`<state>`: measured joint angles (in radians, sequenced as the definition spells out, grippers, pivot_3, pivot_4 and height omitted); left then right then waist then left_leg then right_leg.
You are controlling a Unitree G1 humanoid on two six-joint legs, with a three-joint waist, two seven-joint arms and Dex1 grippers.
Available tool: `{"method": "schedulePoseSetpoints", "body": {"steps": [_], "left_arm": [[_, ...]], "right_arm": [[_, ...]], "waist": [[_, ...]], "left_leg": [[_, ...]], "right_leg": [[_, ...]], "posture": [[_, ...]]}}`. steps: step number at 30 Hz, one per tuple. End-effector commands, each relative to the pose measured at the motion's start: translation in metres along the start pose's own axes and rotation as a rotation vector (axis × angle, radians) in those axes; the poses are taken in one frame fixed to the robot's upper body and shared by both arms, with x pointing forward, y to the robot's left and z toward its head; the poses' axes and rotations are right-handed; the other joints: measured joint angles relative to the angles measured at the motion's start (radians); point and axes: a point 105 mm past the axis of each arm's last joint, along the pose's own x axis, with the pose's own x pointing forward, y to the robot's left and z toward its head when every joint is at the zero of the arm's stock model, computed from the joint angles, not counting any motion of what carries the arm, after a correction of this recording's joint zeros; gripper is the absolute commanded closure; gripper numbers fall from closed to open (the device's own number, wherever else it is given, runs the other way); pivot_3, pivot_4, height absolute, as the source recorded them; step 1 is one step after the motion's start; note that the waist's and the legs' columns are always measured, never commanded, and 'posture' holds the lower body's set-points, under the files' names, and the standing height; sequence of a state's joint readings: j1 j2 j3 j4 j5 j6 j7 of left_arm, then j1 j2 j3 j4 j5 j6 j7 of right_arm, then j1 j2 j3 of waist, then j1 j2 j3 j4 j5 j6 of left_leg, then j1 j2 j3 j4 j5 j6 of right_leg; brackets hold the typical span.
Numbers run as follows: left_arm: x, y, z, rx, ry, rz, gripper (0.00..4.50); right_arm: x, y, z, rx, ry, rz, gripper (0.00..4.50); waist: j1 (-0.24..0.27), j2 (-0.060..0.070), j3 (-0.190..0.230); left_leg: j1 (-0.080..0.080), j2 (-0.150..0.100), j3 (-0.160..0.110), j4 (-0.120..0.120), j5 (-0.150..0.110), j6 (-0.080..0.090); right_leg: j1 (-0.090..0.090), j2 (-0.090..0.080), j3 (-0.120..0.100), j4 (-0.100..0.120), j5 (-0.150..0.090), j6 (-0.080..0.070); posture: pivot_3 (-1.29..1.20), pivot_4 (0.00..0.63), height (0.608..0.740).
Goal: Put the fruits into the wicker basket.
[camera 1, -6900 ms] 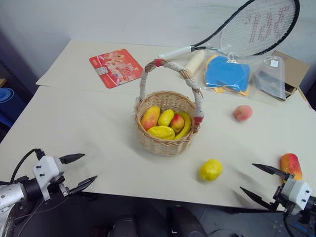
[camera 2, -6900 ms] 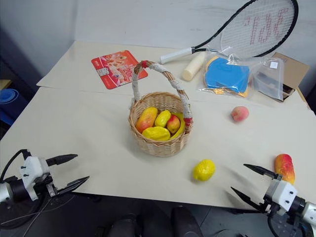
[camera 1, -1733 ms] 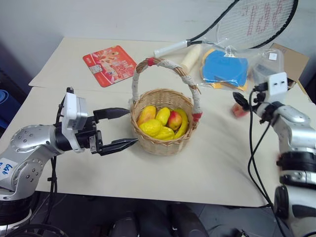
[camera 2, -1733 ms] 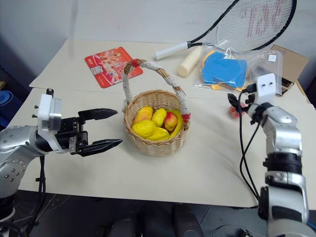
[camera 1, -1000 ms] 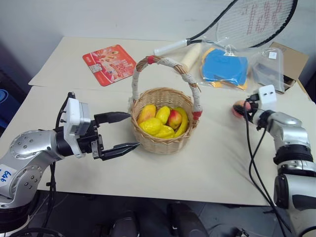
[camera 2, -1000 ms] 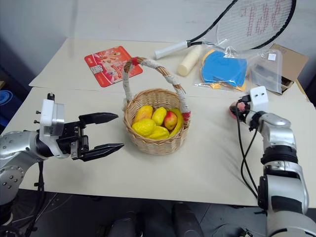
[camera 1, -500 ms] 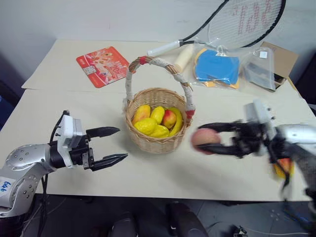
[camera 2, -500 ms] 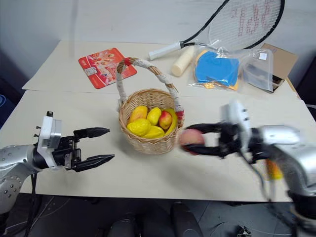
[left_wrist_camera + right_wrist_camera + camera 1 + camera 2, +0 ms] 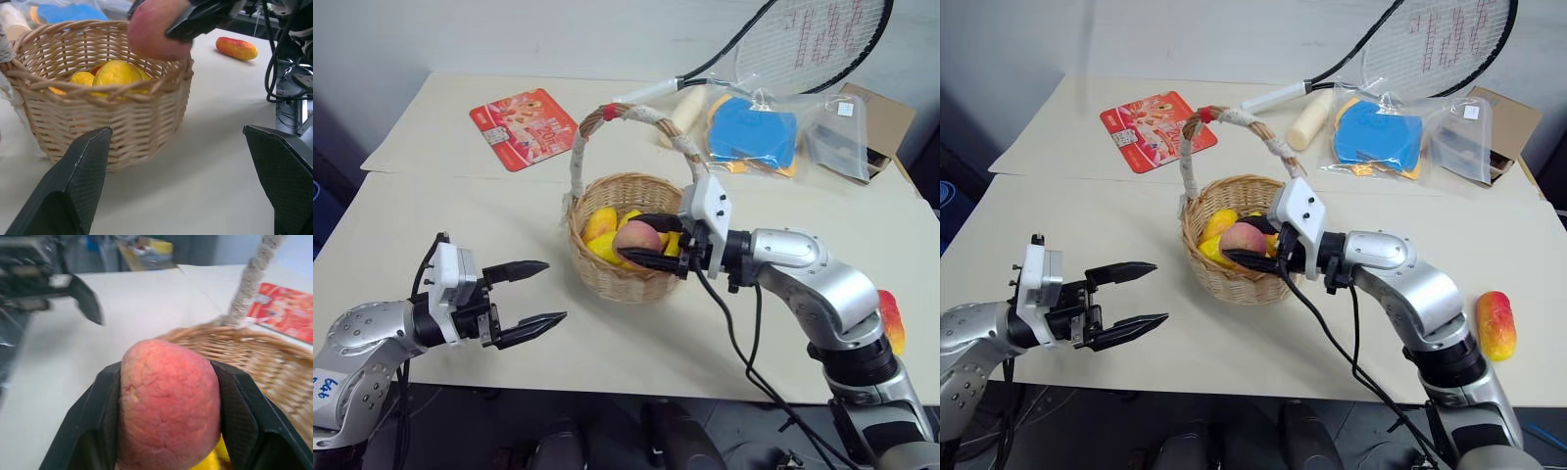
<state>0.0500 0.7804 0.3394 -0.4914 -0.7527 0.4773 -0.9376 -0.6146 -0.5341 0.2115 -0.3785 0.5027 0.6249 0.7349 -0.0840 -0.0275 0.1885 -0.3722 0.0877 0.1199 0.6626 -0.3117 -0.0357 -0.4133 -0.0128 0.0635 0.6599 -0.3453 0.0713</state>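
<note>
Over the wicker basket, the right end effector clamps a round peach; left end effector gapes empty.

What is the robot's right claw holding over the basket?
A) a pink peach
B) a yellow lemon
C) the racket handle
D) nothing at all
A: the right gripper is clamped on the round pink peach, poised just above the fruits in the wicker basket.

I see the counter carrying the wicker basket beyond my left fingers, the mango, red card and racket.
</note>
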Motion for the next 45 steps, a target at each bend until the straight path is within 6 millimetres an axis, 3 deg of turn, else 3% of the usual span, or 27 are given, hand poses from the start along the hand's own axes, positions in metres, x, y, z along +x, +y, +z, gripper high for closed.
{"method": "schedulePoseSetpoints", "body": {"steps": [1, 5, 9, 12, 15, 19, 24, 27, 31, 35, 38, 40, 42, 45], "left_arm": [[0.0, -0.004, 0.011, 0.043, -0.032, 0.01, 0.0], [0.0, -0.006, 0.012, 0.045, -0.036, 0.015, 0.0], [0.001, -0.006, 0.013, 0.049, -0.039, 0.013, 0.0], [0.002, -0.006, 0.015, 0.052, -0.042, 0.005, 0.0], [0.005, -0.005, 0.016, 0.048, -0.053, -0.007, 0.0], [0.01, 0.0, 0.015, 0.054, -0.058, -0.026, 0.0], [0.023, -0.004, 0.016, 0.066, -0.054, -0.13, 0.0], [0.038, -0.011, 0.013, 0.064, -0.049, -0.244, 0.0], [0.049, -0.018, 0.01, 0.069, -0.058, -0.301, 0.0], [0.055, -0.023, 0.01, 0.067, -0.074, -0.326, 0.0], [0.056, -0.024, 0.01, 0.065, -0.079, -0.315, 0.0], [0.055, -0.024, 0.01, 0.064, -0.08, -0.309, 0.0], [0.056, -0.025, 0.01, 0.06, -0.079, -0.307, 0.0], [0.057, -0.027, 0.01, 0.059, -0.08, -0.307, 0.0]], "right_arm": [[0.002, 0.001, 0.015, -0.093, -0.077, 0.001, 1.37], [0.001, 0.001, 0.011, -0.111, -0.068, 0.012, 0.07], [-0.014, 0.003, 0.016, -0.121, -0.109, 0.057, 0.03], [-0.035, 0.003, 0.017, -0.116, -0.117, 0.063, 0.03], [-0.063, 0.016, 0.019, -0.063, -0.157, 0.107, 0.03], [-0.1, 0.02, -0.001, -0.01, -0.186, -0.013, 0.03], [-0.159, 0.013, -0.034, -0.012, -0.095, -0.299, 0.03], [-0.233, 0.021, -0.059, 0.079, 0.065, -0.52, 0.03], [-0.285, 0.031, -0.074, 0.057, 0.201, -0.698, 0.03], [-0.361, 0.053, -0.093, 0.082, 0.355, -0.994, 0.03], [-0.397, 0.087, -0.105, 0.159, 0.428, -1.151, 0.03], [-0.403, 0.108, -0.115, 0.217, 0.452, -1.203, 0.03], [-0.397, 0.126, -0.126, 0.266, 0.459, -1.211, 0.03], [-0.38, 0.127, -0.131, 0.28, 0.415, -1.195, 0.03]], "waist": [[0.0, 0.0, 0.0], [0.001, 0.0, 0.0], [0.001, 0.0, 0.0], [0.006, 0.0, 0.0], [0.012, 0.0, 0.0], [0.024, -0.001, 0.0], [0.03, -0.001, 0.0], [0.041, 0.0, 0.0], [0.042, 0.0, -0.001], [0.031, 0.001, -0.001], [0.031, 0.001, -0.001], [0.03, 0.001, -0.001], [0.027, 0.001, -0.002], [0.014, 0.003, -0.003]], "left_leg": [[0.0, 0.0, 0.0, 0.0, 0.0, 0.0], [0.0, 0.0, 0.0, 0.0, 0.0, 0.0], [0.0, 0.0, 0.0, 0.0, 0.0, 0.0], [0.0, 0.0, 0.0, 0.0, 0.0, 0.001], [0.0, -0.001, -0.001, 0.0, -0.001, 0.001], [0.002, 0.0, -0.001, 0.0, -0.002, 0.001], [0.002, -0.004, -0.001, 0.0, -0.002, 0.002], [0.003, -0.006, -0.001, 0.0, -0.001, 0.001], [0.004, -0.006, 0.001, 0.0, -0.002, 0.001], [0.008, -0.006, 0.002, 0.0, -0.002, 0.002], [0.014, -0.006, 0.002, -0.004, -0.002, 0.001], [0.021, -0.006, 0.002, -0.011, -0.003, 0.003], [0.021, -0.005, 0.002, -0.014, -0.003, 0.003], [0.021, -0.002, 0.003, -0.015, -0.003, 0.002]], "right_leg": [[0.0, 0.0, 0.0, 0.0, 0.0, 0.0], [0.0, 0.0, 0.0, 0.0, 0.0, 0.0], [0.0, 0.0, 0.0, 0.0, 0.0, 0.0], [0.001, 0.0, -0.001, 0.0, 0.0, 0.0], [0.002, -0.001, -0.001, -0.001, 0.0, 0.0], [0.004, 0.001, -0.001, -0.002, 0.0, 0.0], [0.004, 0.001, 0.0, -0.001, 0.0, 0.0], [0.005, 0.002, 0.0, -0.002, 0.0, 0.0], [0.005, 0.003, 0.002, -0.003, 0.0, 0.001], [0.009, 0.004, 0.006, -0.002, 0.0, 0.002], [0.014, 0.004, 0.007, -0.004, -0.001, 0.001], [0.021, 0.004, 0.007, -0.007, -0.001, 0.0], [0.023, 0.003, 0.008, -0.007, -0.002, 0.0], [0.023, 0.003, 0.008, -0.007, -0.002, -0.001]], "posture": [[0.0, 0.15, 0.74], [0.0, 0.15, 0.74], [0.0, 0.15, 0.74], [0.0, 0.15, 0.74], [0.0, 0.15, 0.74], [0.0, 0.15, 0.74], [0.0, 0.15, 0.74], [0.0, 0.15, 0.74], [0.0, 0.15, 0.74], [0.0, 0.15, 0.74], [0.0, 0.15, 0.74], [0.0, 0.15, 0.74], [0.0, 0.15, 0.74], [0.0, 0.15, 0.74]]}}
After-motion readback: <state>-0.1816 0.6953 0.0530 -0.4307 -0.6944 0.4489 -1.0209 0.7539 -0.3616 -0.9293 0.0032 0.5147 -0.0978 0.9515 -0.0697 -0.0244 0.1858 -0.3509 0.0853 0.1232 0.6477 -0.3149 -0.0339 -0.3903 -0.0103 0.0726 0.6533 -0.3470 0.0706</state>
